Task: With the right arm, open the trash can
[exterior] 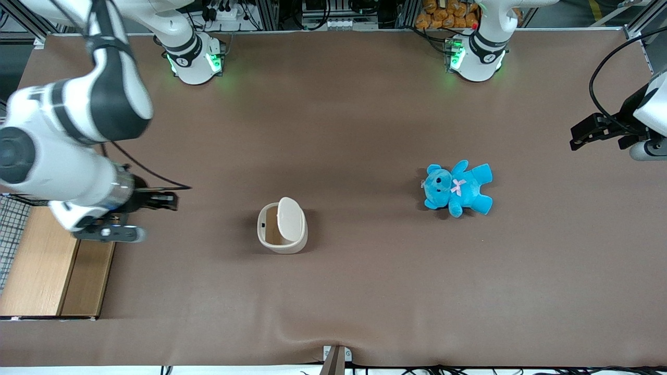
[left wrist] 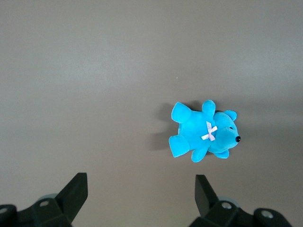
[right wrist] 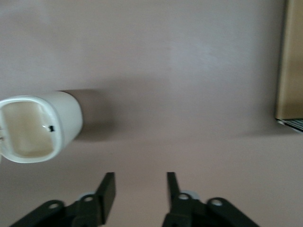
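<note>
- Trash can at lower centre of front frame, upright, mouth up.
- Lid tipped open, long axis toward robot bases, tan inside showing.
- Gripper mid-left, fingers spread, empty, well apart from can.
- Wooden box lower left; blue teddy right of centre.

Trash can runs off the wrist picture's edge, lid out of frame there. Wooden box shows only a strip. Up front, the right arm covers part of that box, and the gripper looks dark and indistinct.
</note>
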